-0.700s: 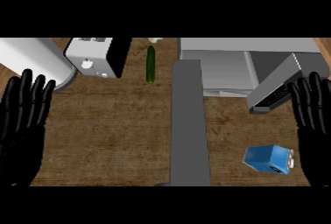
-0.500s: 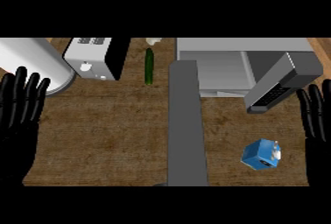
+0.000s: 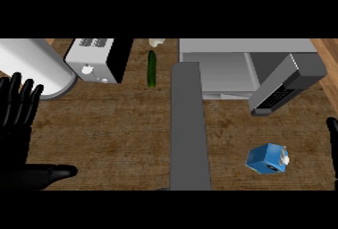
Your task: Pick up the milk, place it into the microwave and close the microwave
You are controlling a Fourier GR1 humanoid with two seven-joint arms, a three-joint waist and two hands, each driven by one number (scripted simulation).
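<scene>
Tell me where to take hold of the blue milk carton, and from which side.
Grip the milk carton across its flat blue side faces, probably coming from above and the right with the right hand, which shows nearest at the view's right edge. The carton sits tilted with bare counter around it, its white cap toward the right, so keep the fingers below the cap.

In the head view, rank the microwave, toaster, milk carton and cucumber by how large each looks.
1. microwave
2. toaster
3. milk carton
4. cucumber: longer than the carton but very thin, so these last two are close.
</scene>
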